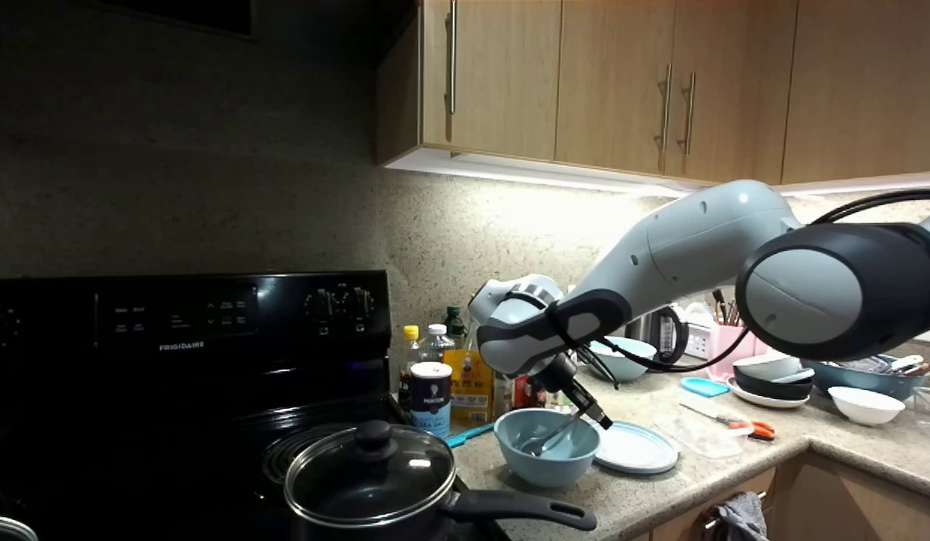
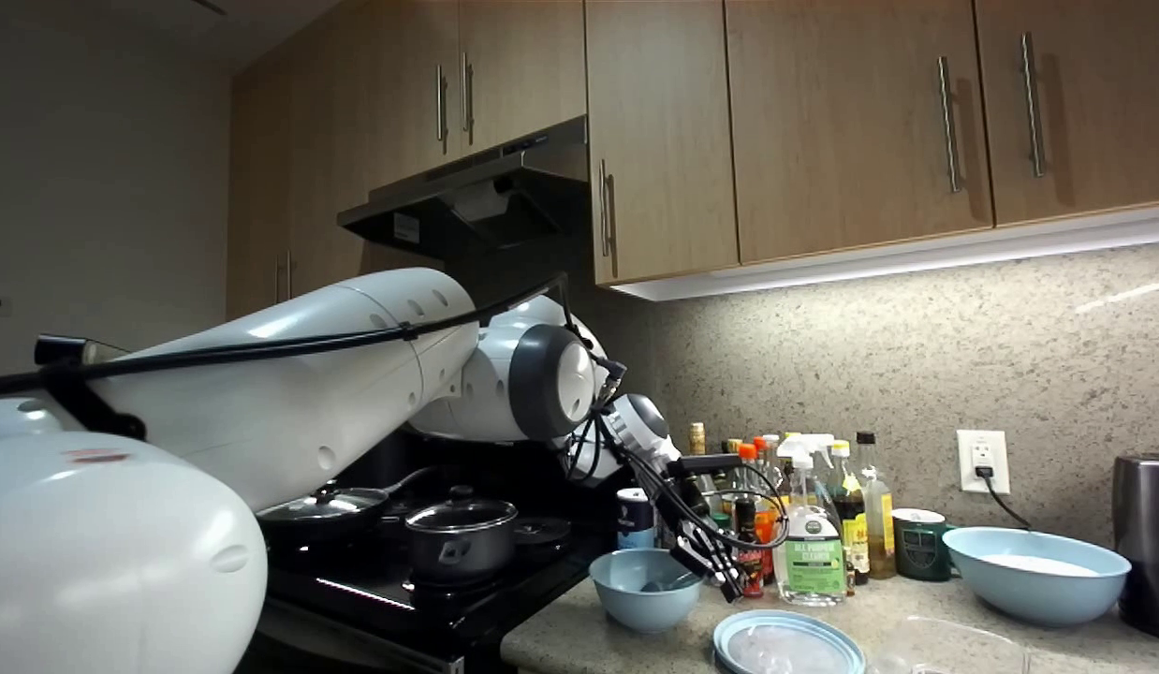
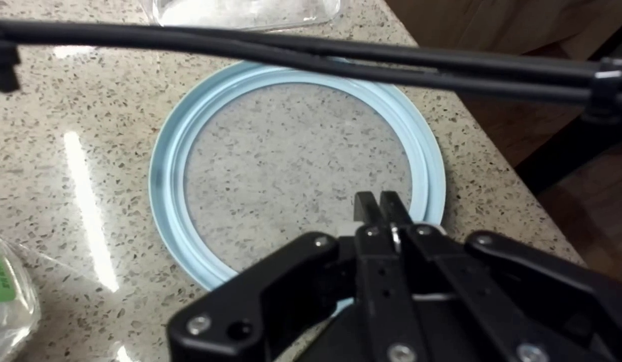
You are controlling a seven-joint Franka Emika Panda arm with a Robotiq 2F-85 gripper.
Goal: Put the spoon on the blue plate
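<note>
In both exterior views the spoon (image 1: 561, 431) leans in the light-blue bowl (image 1: 541, 472), its round end low inside and its handle rising over the rim. My gripper (image 1: 599, 415) is shut on the upper handle, pointing down beside the bowl. A metal glint of the spoon (image 3: 395, 236) shows between the nearly touching fingers (image 3: 390, 199) in the wrist view; the rest of it is hidden there. The flat, round, pale blue plate (image 3: 425, 146) lies on the counter right beside the bowl. Seen from the wrist, the fingertips are over the plate's edge area, above it.
A lidded pot (image 1: 371, 481) on the stove points its handle towards the bowl. Bottles and a spray bottle (image 2: 812, 552) line the wall behind. A clear plastic container (image 3: 248, 11) lies beyond the plate, near orange-handled scissors (image 1: 758, 430). The counter's front edge runs close by.
</note>
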